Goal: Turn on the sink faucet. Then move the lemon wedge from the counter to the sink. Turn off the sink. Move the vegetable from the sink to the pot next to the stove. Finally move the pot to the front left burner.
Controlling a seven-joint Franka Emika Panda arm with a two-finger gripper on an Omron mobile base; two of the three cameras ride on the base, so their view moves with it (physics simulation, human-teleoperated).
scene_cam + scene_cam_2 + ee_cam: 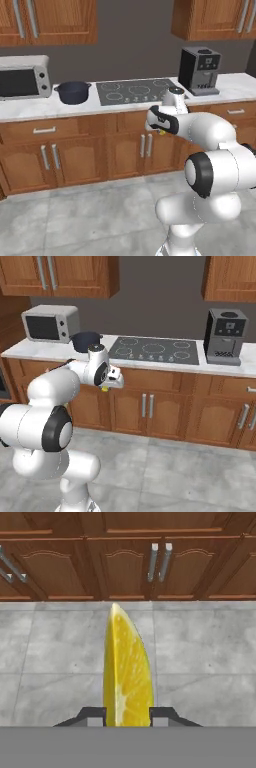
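Note:
My gripper (pixel 127 714) is shut on the bright yellow lemon wedge (pixel 125 672), which stands upright between the two dark fingertips (pixel 92 716) in the hand view. In the base views the hand hangs in front of the brown cabinets, above counter height, with a speck of yellow lemon wedge (pixel 162 133) (pixel 104 389) under it. The dark navy pot (pixel 73 92) (pixel 86 340) sits on the white marble counter (pixel 40 106) (pixel 40 350) just left of the dark glass stove (pixel 135 91) (pixel 155 350). The sink and faucet are out of view.
A silver toaster oven (pixel 24 76) (pixel 49 323) stands left of the pot. A black coffee machine (pixel 200 70) (pixel 226 336) stands right of the stove. Wooden cabinet doors with metal handles (pixel 159 562) face the hand, over a grey tiled floor (pixel 200 657).

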